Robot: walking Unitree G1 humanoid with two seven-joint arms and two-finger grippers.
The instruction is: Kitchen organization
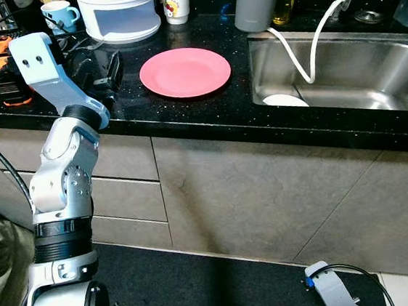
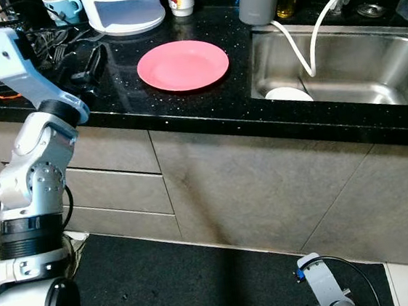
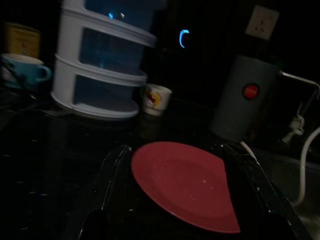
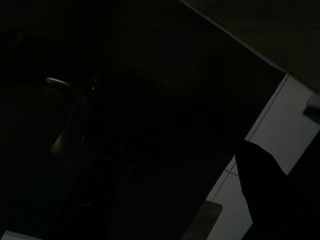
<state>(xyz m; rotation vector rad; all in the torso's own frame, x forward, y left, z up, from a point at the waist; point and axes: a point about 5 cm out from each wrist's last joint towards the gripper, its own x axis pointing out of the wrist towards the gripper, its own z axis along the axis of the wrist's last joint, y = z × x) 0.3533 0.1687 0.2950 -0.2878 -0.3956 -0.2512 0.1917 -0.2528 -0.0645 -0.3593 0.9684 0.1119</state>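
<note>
The left arm (image 1: 64, 175) is raised and bent at the elbow, its forearm reaching forward over the edge of the bench (image 1: 208, 120). Its left tool (image 1: 108, 72) lies low above the bench top, the two long black fingers (image 3: 112, 175) spread apart and pointing ahead. The right arm (image 1: 333, 285) hangs low near the floor, with its wrist view very dark.

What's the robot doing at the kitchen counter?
The robot is tidying the kitchen. Its left gripper is out over the black counter, fingers open, pointed at the pink plate lying flat beside the sink. It isn't touching the plate. A white dish sits in the sink. The right arm hangs idle near the floor.
</note>
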